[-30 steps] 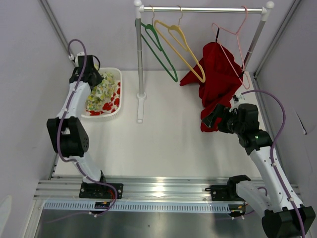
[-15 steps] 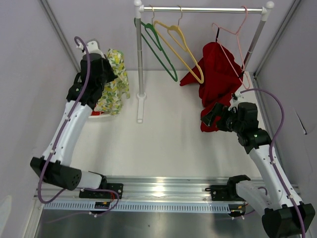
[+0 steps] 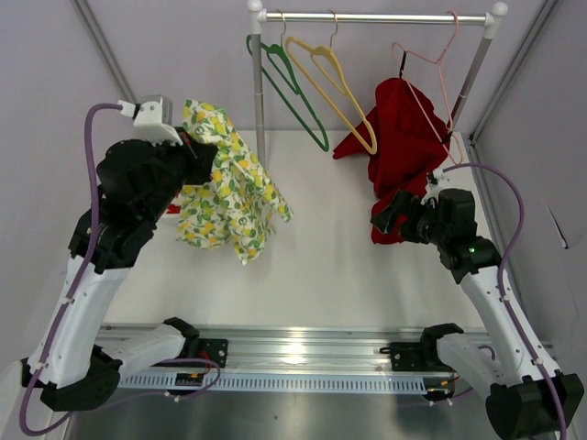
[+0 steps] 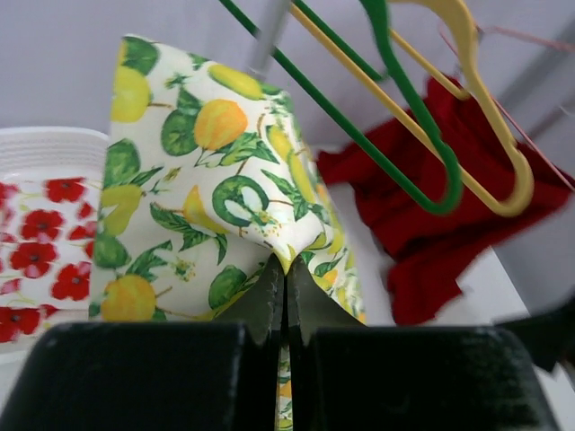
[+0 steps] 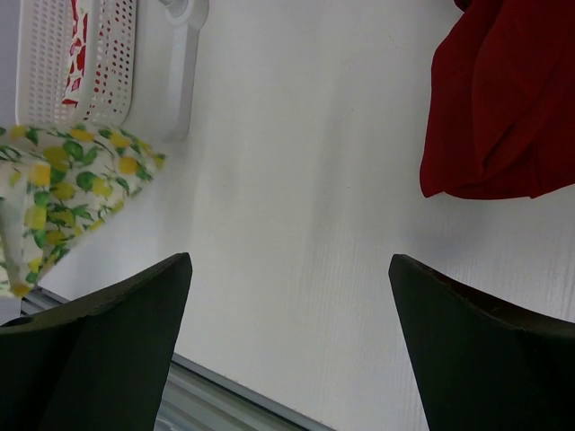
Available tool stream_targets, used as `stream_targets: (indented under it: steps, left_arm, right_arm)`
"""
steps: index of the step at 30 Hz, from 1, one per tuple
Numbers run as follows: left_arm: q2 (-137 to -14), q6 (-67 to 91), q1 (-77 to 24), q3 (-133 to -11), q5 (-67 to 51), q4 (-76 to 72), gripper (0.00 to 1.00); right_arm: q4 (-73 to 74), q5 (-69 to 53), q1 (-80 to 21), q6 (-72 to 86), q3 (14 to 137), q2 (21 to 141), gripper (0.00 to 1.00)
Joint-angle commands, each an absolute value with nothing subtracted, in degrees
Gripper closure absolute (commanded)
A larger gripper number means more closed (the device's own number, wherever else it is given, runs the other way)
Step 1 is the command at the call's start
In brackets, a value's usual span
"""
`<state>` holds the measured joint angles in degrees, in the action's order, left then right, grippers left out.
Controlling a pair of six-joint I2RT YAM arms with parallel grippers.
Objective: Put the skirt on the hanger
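I judge this the carry step: my left gripper (image 4: pixel 286 269), pinched on the lemon-print skirt (image 3: pixel 229 197), holds it aloft left of the green hanger (image 3: pixel 295 92), my right gripper (image 5: pixel 289 265) is spread wide, and next I'd let go of the cloth over the table.

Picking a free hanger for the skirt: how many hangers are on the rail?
3. A green plastic hanger leftmost on the metal rail, a yellow plastic hanger beside it, and a thin pink hanger further right, holding a red garment.
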<state>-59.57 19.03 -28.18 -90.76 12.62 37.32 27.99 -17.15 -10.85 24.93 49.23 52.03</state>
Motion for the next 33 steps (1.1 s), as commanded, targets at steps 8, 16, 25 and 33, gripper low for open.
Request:
stream_targets:
  steps: [8,16,25,33]
  left_arm:
    - [-65.29,17.58,-33.66,-81.84,-15.12,39.91,1.0]
    - [-84.09,19.16,-36.39,-81.37,-11.07,30.24,0.67]
    - [-87.99,21.7,-39.82,-79.38,4.46,27.69,0.25]
    - [-80.87,28.38,-39.46,-66.19,19.16,31.55,0.31]
  right_arm:
    - [27.25,-13.1,-14.32,24.87,51.33,48.6,0.01]
    - [24.36,-13.35,-15.82,25.84,49.31,50.62,0.01]
    - [20.66,-10.21,-23.28,27.85,42.72,52.64,0.01]
    - [16.52,-3.87,-26.19,30.06,40.52,61.42,0.01]
